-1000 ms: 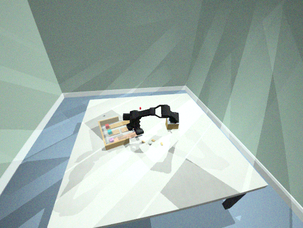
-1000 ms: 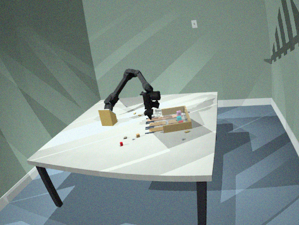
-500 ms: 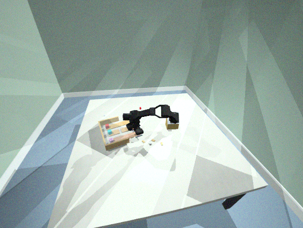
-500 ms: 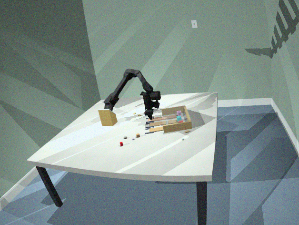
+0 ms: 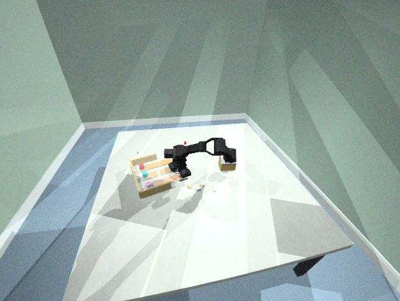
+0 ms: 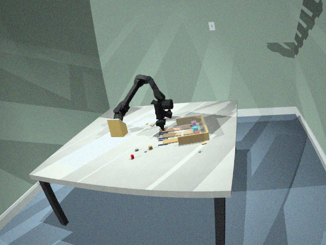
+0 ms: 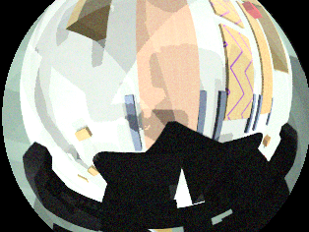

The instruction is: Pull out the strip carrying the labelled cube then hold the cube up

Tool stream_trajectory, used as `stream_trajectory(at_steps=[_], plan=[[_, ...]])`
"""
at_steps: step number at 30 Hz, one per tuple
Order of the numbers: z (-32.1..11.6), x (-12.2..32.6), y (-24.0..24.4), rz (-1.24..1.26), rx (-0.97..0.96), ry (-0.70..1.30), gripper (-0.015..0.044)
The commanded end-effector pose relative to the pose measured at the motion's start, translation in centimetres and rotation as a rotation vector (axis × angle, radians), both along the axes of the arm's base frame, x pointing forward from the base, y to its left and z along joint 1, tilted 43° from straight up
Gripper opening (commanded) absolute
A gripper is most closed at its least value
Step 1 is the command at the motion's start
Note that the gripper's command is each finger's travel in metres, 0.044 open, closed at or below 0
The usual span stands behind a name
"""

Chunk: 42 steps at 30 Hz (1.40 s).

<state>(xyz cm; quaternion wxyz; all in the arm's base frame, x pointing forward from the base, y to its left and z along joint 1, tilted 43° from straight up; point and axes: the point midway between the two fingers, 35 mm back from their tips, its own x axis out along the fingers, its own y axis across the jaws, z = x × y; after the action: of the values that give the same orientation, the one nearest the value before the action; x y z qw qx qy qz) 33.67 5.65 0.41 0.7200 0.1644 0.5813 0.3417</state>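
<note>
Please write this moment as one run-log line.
gripper shut | tip at pink strip near end | purple cube on strip far end, inside tray

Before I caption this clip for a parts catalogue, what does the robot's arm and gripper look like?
The arm is matte black all over, built of blocky, angular links, with no markings or loose cables that show. It rises from a tan box-shaped base. The gripper is equally black, tapering to short dark fingers.

The arm (image 6: pixel 143 88) is matte black throughout, built of blocky, angular links, with a looped bracket partway along. Behind the jaws sits a chunky black wrist housing. No cables or markings can be made out.
</note>
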Motion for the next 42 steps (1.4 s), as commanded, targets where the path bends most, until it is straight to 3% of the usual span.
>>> stream_trajectory(at_steps=[1,42], plan=[[-0.6,-1.0,0.1,0.010,-0.002,0.013,0.0000],[-2.4,-6.9,-0.9,0.010,-0.002,0.017,0.0000]])
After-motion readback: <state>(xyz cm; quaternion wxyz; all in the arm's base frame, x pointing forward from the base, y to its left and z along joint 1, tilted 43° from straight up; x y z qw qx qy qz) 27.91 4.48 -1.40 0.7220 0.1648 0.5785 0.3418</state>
